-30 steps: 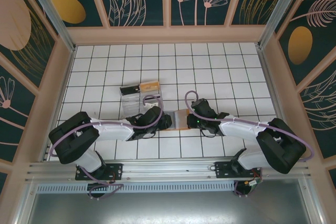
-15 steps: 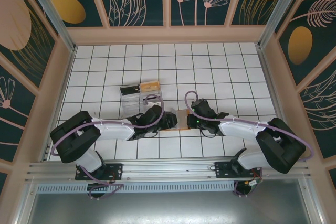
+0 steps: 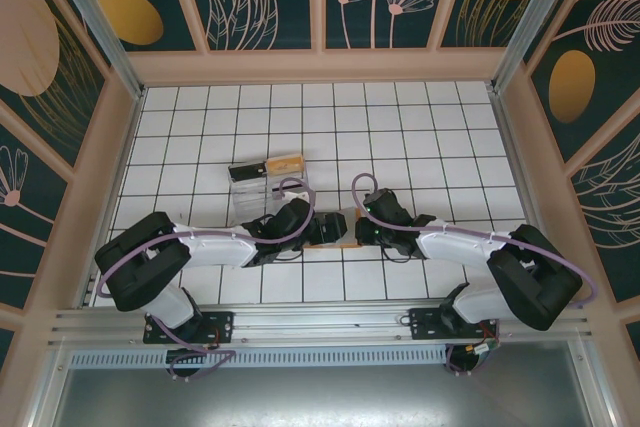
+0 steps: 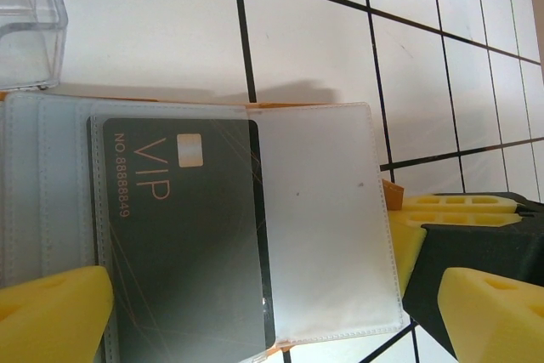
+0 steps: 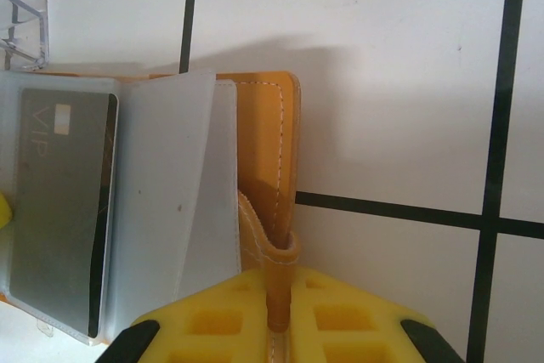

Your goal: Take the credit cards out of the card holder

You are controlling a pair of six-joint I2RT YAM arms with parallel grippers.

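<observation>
The card holder (image 4: pixel 319 210) lies open on the white tiles, orange-brown outside (image 5: pixel 270 150) with pale grey-blue sleeves. A dark grey credit card (image 4: pixel 178 235) marked VIP sits inside a translucent sleeve, also visible in the right wrist view (image 5: pixel 64 201). My left gripper (image 4: pixel 272 316) hovers over the holder with its yellow fingers (image 4: pixel 51 316) spread wide, holding nothing. My right gripper (image 5: pixel 279 312) is shut on the holder's orange edge flap. In the top view the left gripper (image 3: pixel 318 230) and the right gripper (image 3: pixel 360 232) meet over the holder (image 3: pixel 338 229).
A clear plastic tray (image 3: pixel 262 192) stands just behind the left gripper, its corner showing in the left wrist view (image 4: pixel 30 31). A dark piece (image 3: pixel 245 172) and a tan piece (image 3: pixel 285 162) rest at its far side. Wooden walls ring the tiled floor.
My left gripper has opened wide and edged right, over the card holder. The right gripper has kept its grip on the flap.
</observation>
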